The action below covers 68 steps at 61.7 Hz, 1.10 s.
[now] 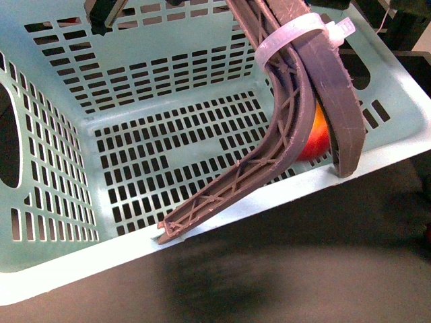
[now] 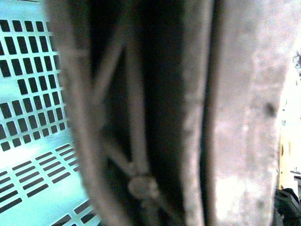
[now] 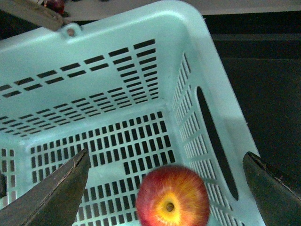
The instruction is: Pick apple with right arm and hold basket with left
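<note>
A dark, matte tabletop (image 1: 283,276) lies under and in front of one large pale mint-green plastic basket (image 1: 60,272) with slotted walls and a slotted floor. In the front view the basket sits at a tilt. Two brown ribbed curved handles (image 1: 269,168) arch up from its near rim. They are pressed side by side and bound together near the top by one white zip tie (image 1: 291,37).

One round, glossy red apple with a yellowish patch around its stem dimple (image 3: 172,198) rests on the basket floor. It lies close to the corner by the wall that has the long oval hand slot. From the front only a red-orange sliver of it shows, behind the two handles.

The right gripper (image 3: 165,156) hangs over the inside of the basket. Its two dark fingers (image 3: 51,193) are spread wide apart and hold nothing. The apple lies below the gap between them, roughly centred, and touches neither finger. The slotted wall with the hand slot runs just beside one finger.

Beyond the far rim, well apart from the right gripper, one small dark red fruit (image 3: 56,4) shows at the edge of the right wrist view.

The left wrist view is filled with the blurred brown ribs of the handles, seen very close, with basket slots to one side. The left gripper's own fingers cannot be made out there. Whether it is clamped on the handles cannot be told.
</note>
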Each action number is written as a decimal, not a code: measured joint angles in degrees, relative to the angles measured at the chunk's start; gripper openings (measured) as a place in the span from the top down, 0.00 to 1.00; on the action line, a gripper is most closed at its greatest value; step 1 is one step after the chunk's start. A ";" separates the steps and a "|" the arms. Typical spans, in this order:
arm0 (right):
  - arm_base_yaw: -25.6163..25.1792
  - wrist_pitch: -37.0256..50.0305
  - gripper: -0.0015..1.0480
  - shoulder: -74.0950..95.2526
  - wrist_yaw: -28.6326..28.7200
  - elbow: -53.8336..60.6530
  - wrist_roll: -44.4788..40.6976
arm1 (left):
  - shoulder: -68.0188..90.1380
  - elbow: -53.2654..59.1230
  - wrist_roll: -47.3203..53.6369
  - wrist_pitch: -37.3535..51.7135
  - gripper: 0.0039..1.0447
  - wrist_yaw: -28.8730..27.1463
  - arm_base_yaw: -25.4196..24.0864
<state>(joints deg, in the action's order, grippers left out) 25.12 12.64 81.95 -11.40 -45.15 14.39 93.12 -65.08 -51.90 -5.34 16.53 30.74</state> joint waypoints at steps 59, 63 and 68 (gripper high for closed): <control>-21.90 22.18 0.98 -36.00 9.49 34.45 -14.08 | 0.31 0.00 0.17 -0.02 0.87 -0.04 -0.04; -24.11 21.62 0.98 -38.05 11.02 36.04 -14.08 | 0.31 0.00 0.17 -0.02 0.87 -0.02 -0.04; -24.90 20.90 0.98 -40.11 11.02 37.35 -14.08 | 0.33 0.00 0.17 -0.02 0.87 -0.02 -0.04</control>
<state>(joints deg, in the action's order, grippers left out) 0.23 33.54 41.85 -0.38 -7.79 0.32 93.45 -65.08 -51.72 -5.37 16.51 30.70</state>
